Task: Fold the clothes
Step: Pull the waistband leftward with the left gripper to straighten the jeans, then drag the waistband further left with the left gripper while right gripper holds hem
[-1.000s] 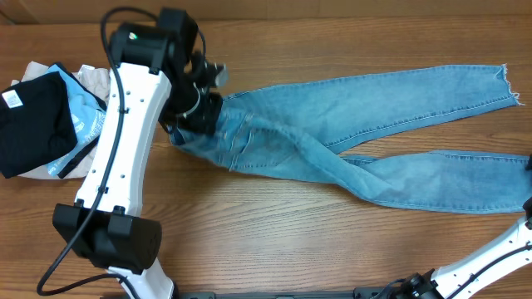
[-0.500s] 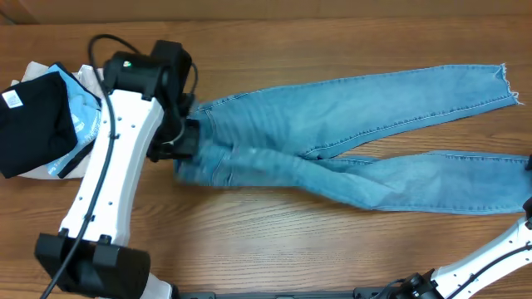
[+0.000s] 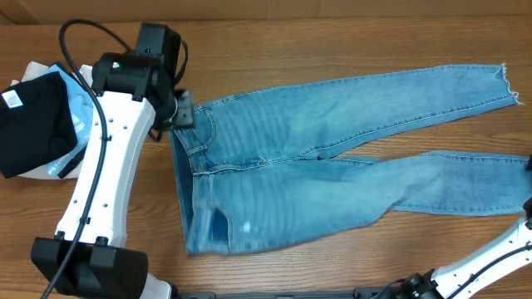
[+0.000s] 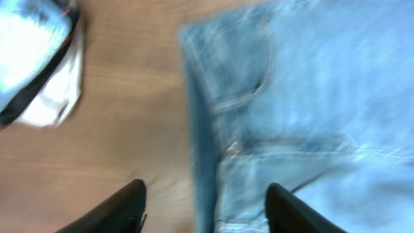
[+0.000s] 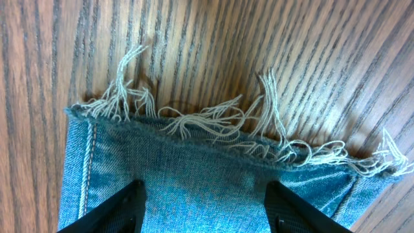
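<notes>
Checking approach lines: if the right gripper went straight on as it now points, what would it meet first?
Most likely the jeans, just inside their frayed hem; the open right gripper points at that cloth, though depth is unclear.

faded light-blue jeans [image 3: 274, 141], black garment [image 3: 29, 124], brown wood-grain table [image 3: 332, 262]

Camera layout
Overhead looks straight down on jeans [image 3: 274, 187]; left wrist close over waistband [image 4: 206, 129], right wrist close over frayed hem [image 5: 213, 139].
</notes>
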